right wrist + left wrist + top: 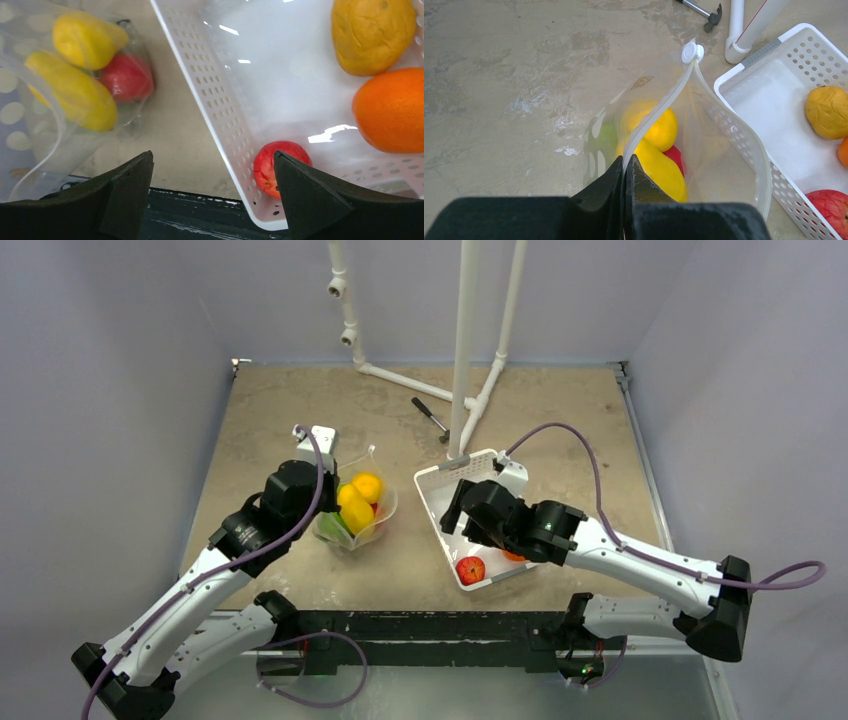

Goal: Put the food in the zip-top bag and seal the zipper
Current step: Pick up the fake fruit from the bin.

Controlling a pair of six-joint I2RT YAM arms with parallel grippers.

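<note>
Squarely, zipper [659,111] inside left gripper [625,164].

Your arms wear white shells on the links, left arm [190,605] and right arm [640,560], with black housings at every joint. A purple cable [552,425] runs along each (thin and glossy). The left hand [625,170] and right hand [212,165] end in matte black, wedge-shaped fingers.
</note>
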